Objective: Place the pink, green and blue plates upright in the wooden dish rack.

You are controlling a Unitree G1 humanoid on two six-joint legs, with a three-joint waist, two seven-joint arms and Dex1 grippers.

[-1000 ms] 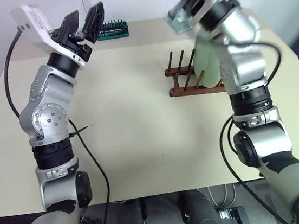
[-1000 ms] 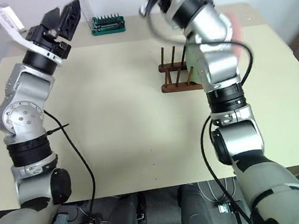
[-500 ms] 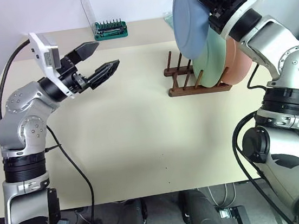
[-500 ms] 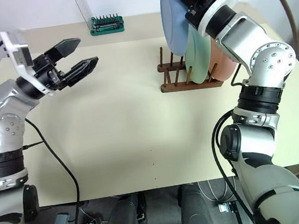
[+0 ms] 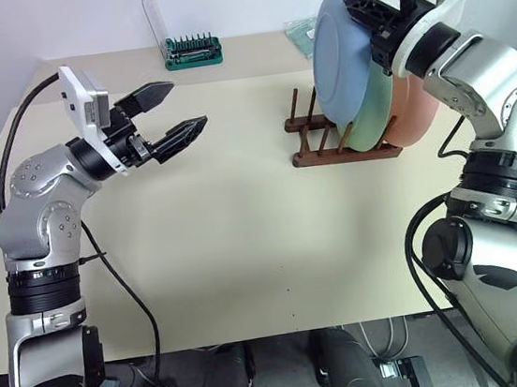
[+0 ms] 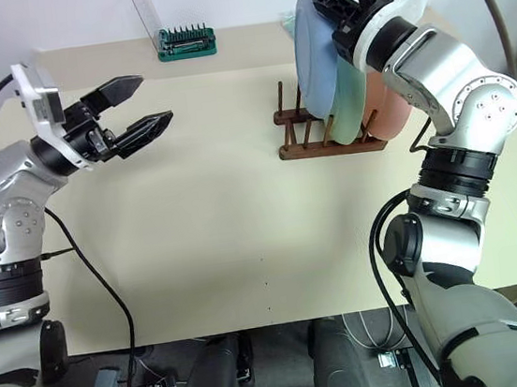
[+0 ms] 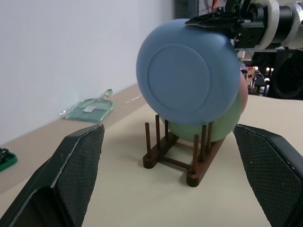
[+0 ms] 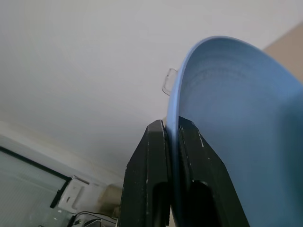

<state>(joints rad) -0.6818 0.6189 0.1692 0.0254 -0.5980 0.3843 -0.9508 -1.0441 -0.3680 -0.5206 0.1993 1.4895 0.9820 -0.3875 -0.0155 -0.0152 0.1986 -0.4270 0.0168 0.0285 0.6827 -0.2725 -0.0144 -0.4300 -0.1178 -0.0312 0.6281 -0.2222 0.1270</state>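
Note:
My right gripper [image 5: 366, 12] is shut on the top rim of the blue plate [image 5: 343, 51], which hangs upright and slightly tilted over the left part of the wooden dish rack [image 5: 313, 156]. Its lower edge is about level with the peg tops. Behind it the green plate [image 5: 379, 113] and the pink plate [image 5: 415, 103] stand upright in the rack. In the right wrist view both fingers [image 8: 150, 175] pinch the blue rim [image 8: 227, 118]. My left gripper [image 5: 187, 105] is open and holds nothing. It hovers over the table left of the rack and points at it.
A green bit holder with a clear lid [image 5: 192, 51] stands at the table's back edge. A flat clear packet [image 7: 88, 108] lies behind the rack. Bare cream table [image 5: 244, 233] spreads between the arms and toward the front edge.
My right arm has swung the blue plate down and to the right, closer to the rack. My left gripper has dropped from high at the back and turned to point at the rack.

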